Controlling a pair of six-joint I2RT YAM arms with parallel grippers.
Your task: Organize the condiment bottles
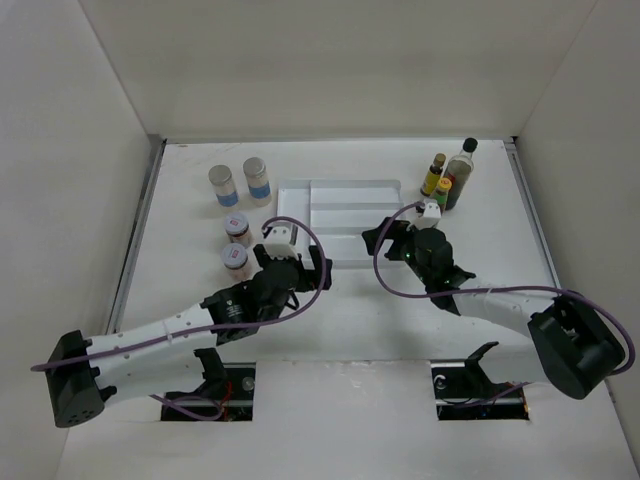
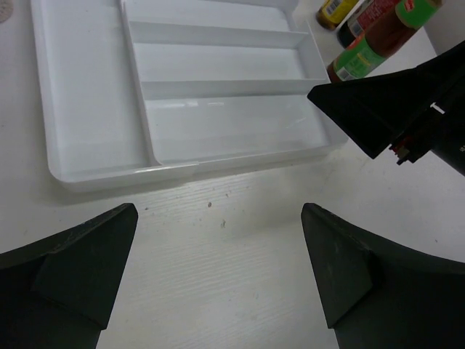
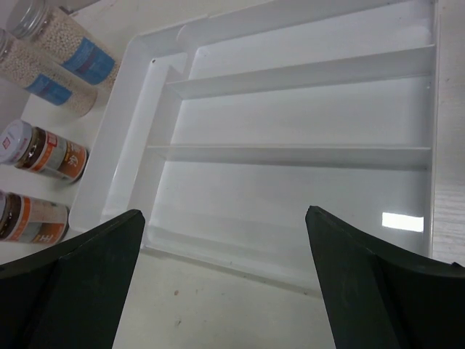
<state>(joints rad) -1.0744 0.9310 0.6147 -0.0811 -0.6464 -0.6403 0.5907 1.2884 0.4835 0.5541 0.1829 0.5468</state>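
The left end effector [image 2: 218, 218] and the right end effector [image 3: 225, 214] are held open and empty above the bench [image 1: 350, 310], at the near edge of the tray [image 1: 345, 182]. No tray compartment is occupied. The blue-labelled jars [image 1: 257, 180] and red-labelled jars [image 1: 237, 229] are stood left of the tray. The yellow-capped bottles [image 1: 433, 178] and dark bottle [image 1: 459, 180] are stood beyond its far right corner. No placement is judged complete; all seven containers are left to do.

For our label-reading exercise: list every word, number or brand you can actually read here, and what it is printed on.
No text is readable.
On the blue-labelled jars: blurred.
On the reddish-labelled jars: print too blurred.
On the sauce bottles: green and red labels, illegible.
On the white tray: none.
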